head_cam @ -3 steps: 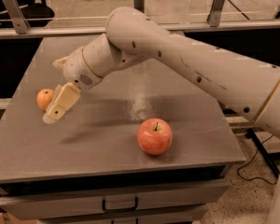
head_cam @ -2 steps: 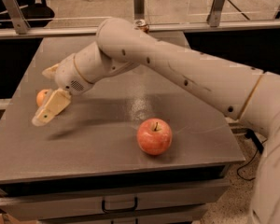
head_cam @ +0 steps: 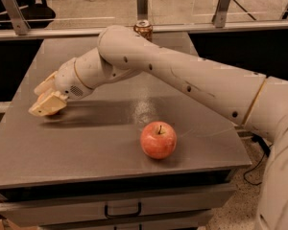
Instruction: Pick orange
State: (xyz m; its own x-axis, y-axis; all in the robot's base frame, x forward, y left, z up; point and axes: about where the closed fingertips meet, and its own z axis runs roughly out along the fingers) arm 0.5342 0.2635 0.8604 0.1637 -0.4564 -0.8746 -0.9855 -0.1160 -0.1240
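Note:
My gripper [head_cam: 45,98] is low over the left part of the grey table [head_cam: 101,143], at the end of the white arm that reaches in from the right. The orange is partly hidden; the gripper covers the spot where it lay and only bits of orange surface show. I cannot tell whether the gripper touches it.
A larger red-pink apple [head_cam: 158,140] with a stem stands on the table near the front, right of the gripper. A brown-gold drink can [head_cam: 143,29] stands at the table's far edge, partly behind the arm. A drawer handle [head_cam: 122,210] sits below the front edge.
The gripper has moved left and down onto the spot where the orange was visible. The orange still shows in part. The apple has not moved.

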